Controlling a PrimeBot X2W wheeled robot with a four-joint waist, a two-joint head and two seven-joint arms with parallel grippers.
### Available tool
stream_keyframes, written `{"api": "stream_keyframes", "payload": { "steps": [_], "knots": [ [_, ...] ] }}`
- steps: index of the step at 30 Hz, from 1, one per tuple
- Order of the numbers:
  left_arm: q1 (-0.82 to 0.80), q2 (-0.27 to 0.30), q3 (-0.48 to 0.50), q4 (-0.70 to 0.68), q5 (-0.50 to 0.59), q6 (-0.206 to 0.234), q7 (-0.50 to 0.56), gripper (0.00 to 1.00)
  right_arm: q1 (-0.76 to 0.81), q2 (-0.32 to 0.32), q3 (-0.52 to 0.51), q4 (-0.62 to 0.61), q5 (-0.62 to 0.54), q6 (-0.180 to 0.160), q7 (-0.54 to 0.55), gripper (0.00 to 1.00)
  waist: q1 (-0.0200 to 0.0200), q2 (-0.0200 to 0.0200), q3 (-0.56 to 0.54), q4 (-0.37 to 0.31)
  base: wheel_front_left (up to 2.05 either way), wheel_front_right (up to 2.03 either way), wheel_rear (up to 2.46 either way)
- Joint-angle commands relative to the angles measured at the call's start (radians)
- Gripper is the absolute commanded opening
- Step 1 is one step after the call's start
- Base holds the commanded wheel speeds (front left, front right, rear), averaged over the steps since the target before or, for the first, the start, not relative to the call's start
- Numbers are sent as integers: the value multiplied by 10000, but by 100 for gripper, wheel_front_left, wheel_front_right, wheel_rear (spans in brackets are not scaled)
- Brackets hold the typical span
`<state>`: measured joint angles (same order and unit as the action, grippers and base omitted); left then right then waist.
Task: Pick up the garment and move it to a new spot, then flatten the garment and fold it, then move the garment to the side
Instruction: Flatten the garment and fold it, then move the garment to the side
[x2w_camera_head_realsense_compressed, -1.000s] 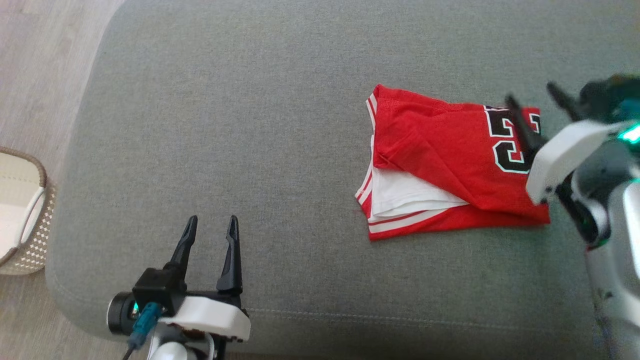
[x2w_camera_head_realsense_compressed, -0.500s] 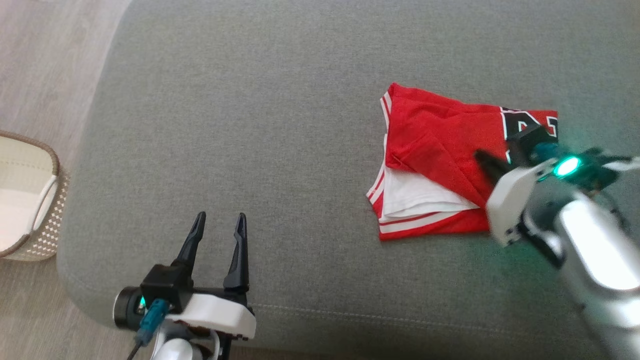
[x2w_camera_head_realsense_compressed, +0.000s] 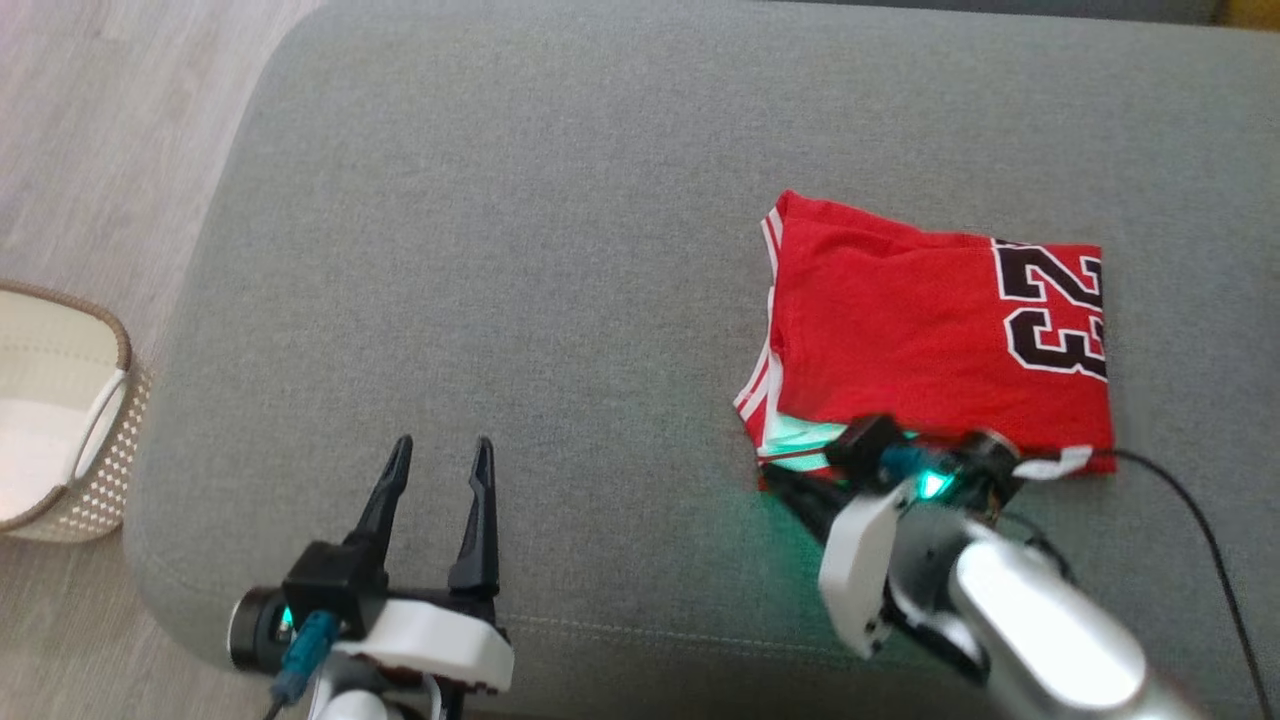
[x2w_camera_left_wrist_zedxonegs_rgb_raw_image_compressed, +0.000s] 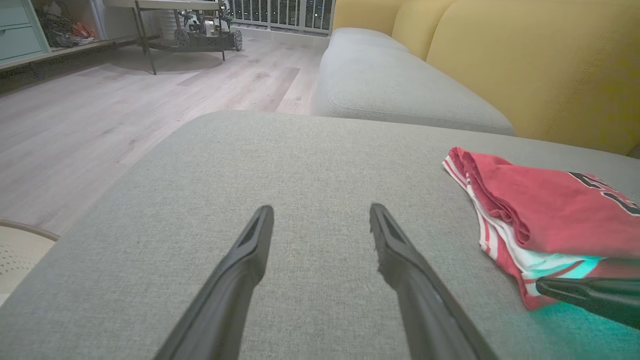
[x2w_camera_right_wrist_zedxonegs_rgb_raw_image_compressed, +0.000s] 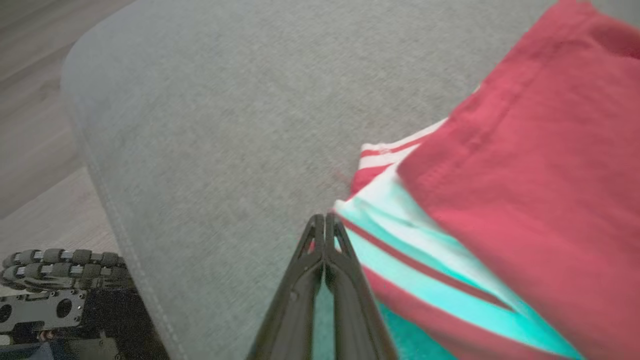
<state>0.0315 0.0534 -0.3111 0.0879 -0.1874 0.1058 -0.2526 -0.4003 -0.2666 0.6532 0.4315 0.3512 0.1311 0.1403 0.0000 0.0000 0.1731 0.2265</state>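
Now our right claw (x2w_camera_right_wrist_zedxonegs_rgb_raw_image_compressed: 325, 218) is pinched shut just beside the red shirt (x2w_camera_head_realsense_compressed: 900, 330), near the front edge of the cushion (x2w_camera_head_realsense_compressed: 500, 200), and our left claw (x2w_camera_head_realsense_compressed: 442, 443) is wide open.

Soft, even indoor light, hardly any shadows. Teal LED (x2w_camera_head_realsense_compressed: 932, 486) glow spills onto the jersey (x2w_camera_head_realsense_compressed: 920, 340) hem and cushion (x2w_camera_head_realsense_compressed: 500, 250); right wrist view's blurry.

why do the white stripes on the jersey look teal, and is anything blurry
head view: a green wrist light by the right tool throws a teal glow on the jersey hem and cushion; right wrist view: same tint on the white stripes, cloth softened by blur; left wrist view: sharp, teal patch at lower right.
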Motion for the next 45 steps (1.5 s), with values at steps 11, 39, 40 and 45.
{"api": "stream_keyframes", "payload": {
  "steps": [11, 39, 40, 45],
  "knots": [
    [181, -31, 624, -558, -101, 313, -91, 100, 2059, 843, -1728, -2025, -1477, -4, -2373, 100, 0, 0, -442, -480, 0, 0, 0],
    [1697, -20, 1902, -1203, 916, -577, -92, 100, 4086, 2121, -5305, -3153, -2889, -4, -4019, 100, 0, 0, -2020, -1744, 0, 0, 0],
    [1716, -21, 1920, -1165, 927, -625, -92, 100, 4106, 2125, -5290, -3130, -2892, -4, -4019, 100, 0, 0, -2028, -1753, 0, 0, 0],
    [1740, -27, 1990, -1048, 945, -773, -92, 100, 4142, 2142, -5293, -3023, -2907, -4, -4019, 100, 0, 0, -2044, -1766, 0, 0, 0]
  ]
}}
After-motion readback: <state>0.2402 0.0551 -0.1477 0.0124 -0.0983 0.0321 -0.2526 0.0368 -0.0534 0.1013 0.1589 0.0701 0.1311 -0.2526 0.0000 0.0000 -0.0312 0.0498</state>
